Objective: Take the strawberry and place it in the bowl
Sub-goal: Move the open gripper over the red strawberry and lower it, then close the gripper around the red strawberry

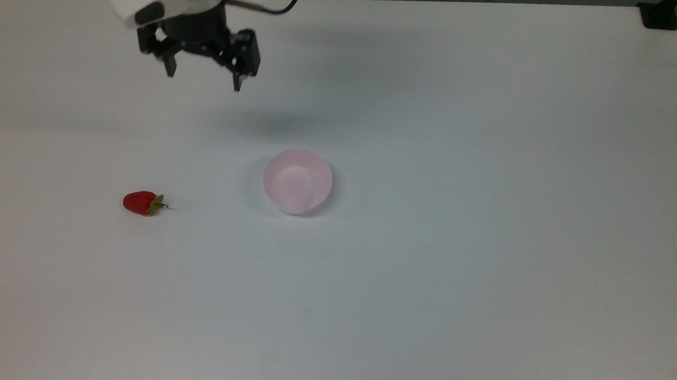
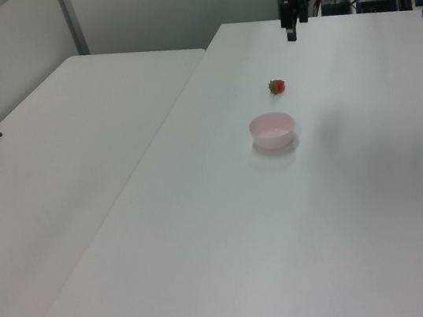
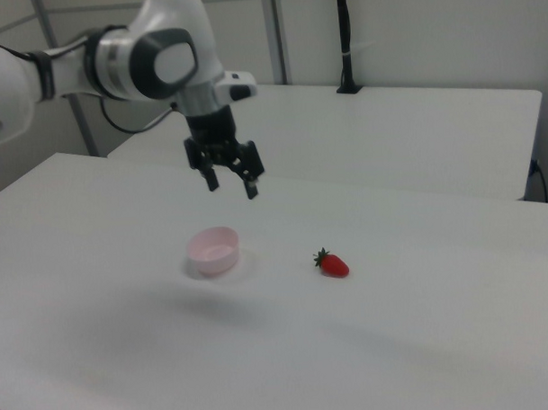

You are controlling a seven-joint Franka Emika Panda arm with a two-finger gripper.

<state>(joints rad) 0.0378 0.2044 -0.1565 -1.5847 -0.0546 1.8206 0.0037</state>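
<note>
The red strawberry point(image 1: 140, 203) lies on its side on the white table, its green cap pointing toward the bowl; it also shows as the strawberry point(image 2: 277, 86) and the strawberry point(image 3: 334, 264). The pale pink bowl point(image 1: 297, 181) stands upright with nothing in it, a short way to the top view's right of the fruit, seen too as the bowl point(image 2: 272, 129) and the bowl point(image 3: 212, 249). My gripper point(image 1: 204, 80) hangs open in the air, well above and beyond both objects, its fingers pointing down with nothing between them. It appears as the gripper point(image 3: 232, 186) and the gripper point(image 2: 290, 33).
The white table point(image 1: 486, 250) stretches wide around both objects. A second white table point(image 2: 62, 173) adjoins it on the left view's left. A black post base point(image 1: 659, 15) sits at the top view's far right corner.
</note>
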